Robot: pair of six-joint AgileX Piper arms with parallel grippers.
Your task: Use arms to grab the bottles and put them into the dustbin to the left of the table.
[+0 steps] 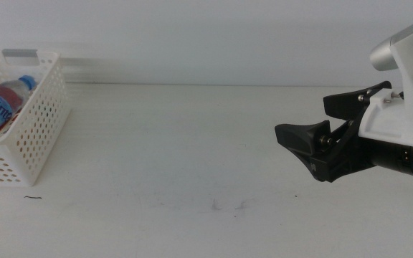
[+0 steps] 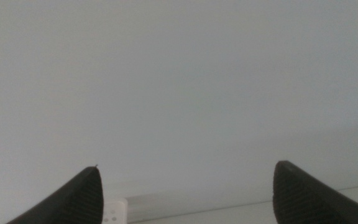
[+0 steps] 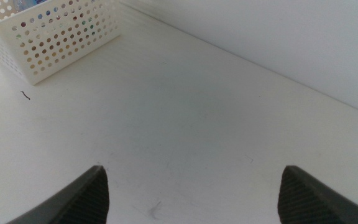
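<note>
Hovering right end effector (image 1: pixel 303 143) released, empty, over bare white worktop (image 1: pixel 192 143). Clear blue-labelled water bottle (image 1: pixel 2 104) lies in white perforated plastic dustbin (image 1: pixel 38 136). No bottles left outside; task looks near done. Left end effector (image 2: pixel 185 186) released, off middle view.

Behind my bench stood a plain pale grey wall (image 1: pixel 206 36), no windows or fixtures that I could see. A light strip ran along its base where it met the far edge of the work surface, with the dustbin's grey handle (image 1: pixel 31 53) at the far left. Lighting was soft, even and diffuse, with only faint shadows.
</note>
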